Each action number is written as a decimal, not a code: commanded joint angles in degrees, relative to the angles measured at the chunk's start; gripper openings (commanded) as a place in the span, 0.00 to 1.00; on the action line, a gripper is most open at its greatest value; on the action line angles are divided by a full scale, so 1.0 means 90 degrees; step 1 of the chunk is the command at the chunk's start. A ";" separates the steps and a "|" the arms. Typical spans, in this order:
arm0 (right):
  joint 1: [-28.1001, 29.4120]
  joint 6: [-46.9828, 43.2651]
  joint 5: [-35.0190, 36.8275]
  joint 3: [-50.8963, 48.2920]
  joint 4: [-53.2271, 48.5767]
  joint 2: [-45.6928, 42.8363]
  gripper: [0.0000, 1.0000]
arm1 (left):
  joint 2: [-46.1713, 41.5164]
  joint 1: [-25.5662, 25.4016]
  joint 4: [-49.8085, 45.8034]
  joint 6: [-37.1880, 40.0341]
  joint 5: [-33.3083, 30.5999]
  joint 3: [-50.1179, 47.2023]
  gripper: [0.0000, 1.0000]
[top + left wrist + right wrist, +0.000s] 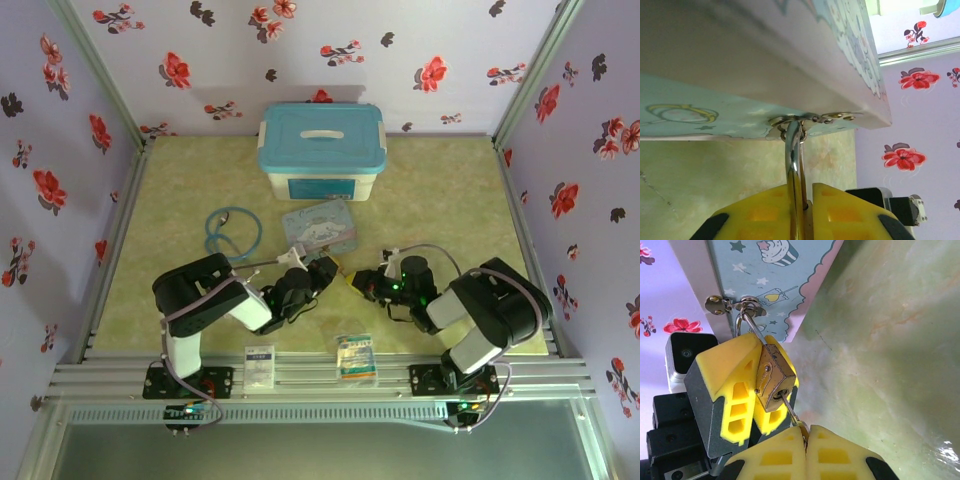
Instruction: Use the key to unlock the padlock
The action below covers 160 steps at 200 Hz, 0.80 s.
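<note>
In the middle of the right wrist view, the tiny brass-yellow padlock [772, 377] hangs by its thin metal shackle from the hasp of the pale blue cartoon-printed tin [770, 275] at the upper left. Its body is pinched between the yellow fingers [730, 375] of the left gripper [802, 200]. The thin silver metal key [790, 409] has its blade in the padlock's keyhole, and its head is pinched between the pressed-together yellow pads of the right gripper [806, 432] at the bottom edge. In the top view both grippers meet just below the tin, at the centre of the green marbled table [440, 200].
</note>
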 commanded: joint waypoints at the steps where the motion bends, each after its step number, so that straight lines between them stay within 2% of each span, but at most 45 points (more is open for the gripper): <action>1: -0.0172 0.0164 -0.0285 0.0320 0.0670 0.0230 0.00 | -0.0087 -0.0224 0.0330 -0.0152 0.0649 0.0208 0.00; 22: -0.0289 0.0584 -0.0571 0.0304 0.1482 0.0599 0.00 | -0.0160 -0.0225 0.0218 -0.0099 0.0648 0.0191 0.00; 50: -0.0240 0.0393 -0.0584 0.0261 0.1160 0.0608 0.00 | -0.0088 -0.0227 0.0189 -0.0111 0.0666 0.0205 0.00; 69: -0.0202 0.0162 -0.0313 0.0193 0.0560 0.0375 0.00 | 0.0059 -0.0227 0.0205 -0.0223 0.0722 0.0277 0.00; 115: 0.0240 -0.0923 0.0669 0.0481 -0.2312 -0.1156 0.00 | 0.0151 -0.0237 0.0168 -0.0271 0.0804 0.0361 0.02; 139: 0.0229 -0.1071 0.0737 0.0618 -0.2857 -0.1522 0.00 | 0.0224 -0.0237 0.0279 -0.0321 0.0812 0.0352 0.05; 160: 0.0146 -0.0759 0.0326 0.0614 -0.2201 -0.1209 0.00 | 0.0230 -0.0229 0.0287 -0.0309 0.0841 0.0379 0.05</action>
